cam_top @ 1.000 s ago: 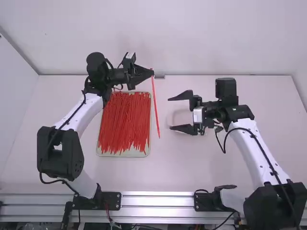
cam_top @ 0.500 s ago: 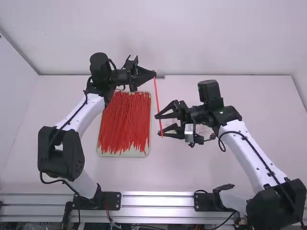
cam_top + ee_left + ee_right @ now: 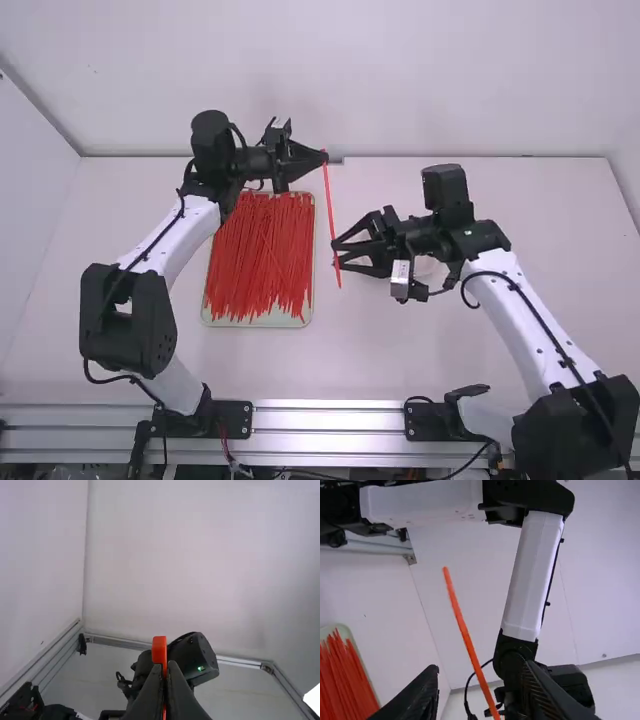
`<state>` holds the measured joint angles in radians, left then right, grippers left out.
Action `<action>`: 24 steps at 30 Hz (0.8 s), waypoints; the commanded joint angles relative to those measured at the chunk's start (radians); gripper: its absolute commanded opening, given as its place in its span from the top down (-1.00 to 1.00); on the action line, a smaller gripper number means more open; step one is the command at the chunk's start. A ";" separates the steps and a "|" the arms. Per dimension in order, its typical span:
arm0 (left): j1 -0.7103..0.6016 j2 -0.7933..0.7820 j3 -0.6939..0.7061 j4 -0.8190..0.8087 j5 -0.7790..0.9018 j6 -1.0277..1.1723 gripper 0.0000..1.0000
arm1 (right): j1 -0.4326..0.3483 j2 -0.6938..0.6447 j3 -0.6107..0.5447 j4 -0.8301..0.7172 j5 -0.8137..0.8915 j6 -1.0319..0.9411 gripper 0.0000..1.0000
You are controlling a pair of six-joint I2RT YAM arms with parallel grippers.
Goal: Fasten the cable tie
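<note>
left gripper is clamped on the cable tie up top; it's light, bendy (probably slippery), so right gripper, jaws apart, should pinch low.

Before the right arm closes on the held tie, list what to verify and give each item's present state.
1. Grip: left jaws shut on the cable tie near one end: ok.
2. Opening: right jaws open: ok.
3. Alignment: the tie's free part runs between the right jaws: ok.
4. Clearance: the held tie is apart from the pile of ties on the tray: ok.
5. Which way the locking head faces for threading: cannot tell.
</note>
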<state>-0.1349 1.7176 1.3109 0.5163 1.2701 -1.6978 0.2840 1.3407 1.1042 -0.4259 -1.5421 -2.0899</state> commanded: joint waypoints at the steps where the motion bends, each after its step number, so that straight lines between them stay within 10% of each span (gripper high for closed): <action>1: 0.000 -0.006 0.024 -0.018 -0.004 0.047 0.95 | -0.005 -0.008 0.027 0.001 -0.019 -0.006 0.07; 4: 0.004 -0.006 0.024 -0.054 -0.003 0.051 0.95 | -0.005 -0.007 0.027 0.024 -0.018 -0.005 -0.15; 15: 0.004 -0.006 0.024 -0.064 0.001 0.071 0.95 | 0.012 -0.007 0.027 0.055 -0.019 -0.005 0.58; 24: 0.004 -0.006 0.024 -0.064 -0.003 0.072 0.95 | 0.018 -0.007 0.027 0.055 -0.018 -0.002 0.70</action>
<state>-0.1349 1.7172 1.3109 0.4488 1.2598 -1.6489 0.2955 1.3407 1.1042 -0.3695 -1.5421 -2.0937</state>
